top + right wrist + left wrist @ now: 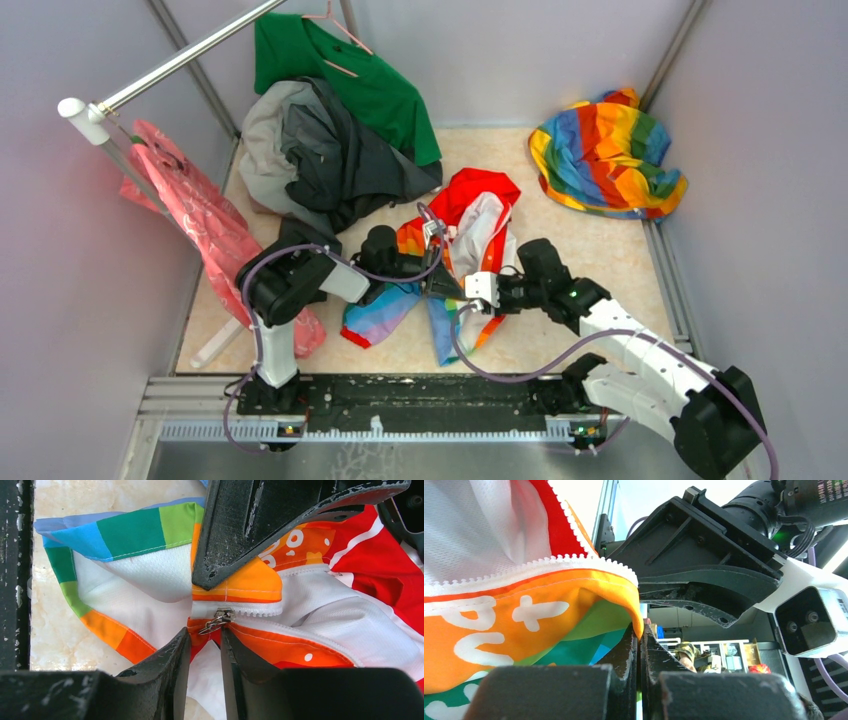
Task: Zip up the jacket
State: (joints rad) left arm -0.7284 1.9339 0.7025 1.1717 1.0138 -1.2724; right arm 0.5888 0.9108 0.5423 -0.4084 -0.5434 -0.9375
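White print is running across the orange panel (589, 587) of the jacket (484, 535) in the left wrist view. A plus sign (531, 612) is reading clearly, while the rounded letters (476, 650) beside and below it are lying folded and cut off, spelling no whole word. In the right wrist view the same orange cloth is showing a white ring (295, 537) and a few dots, nothing legible. Fine white lettering (826, 489) on the dark arm housing (804, 500) and a sticker (840, 605) on the white camera block (811, 622) are both appearing too small to read.
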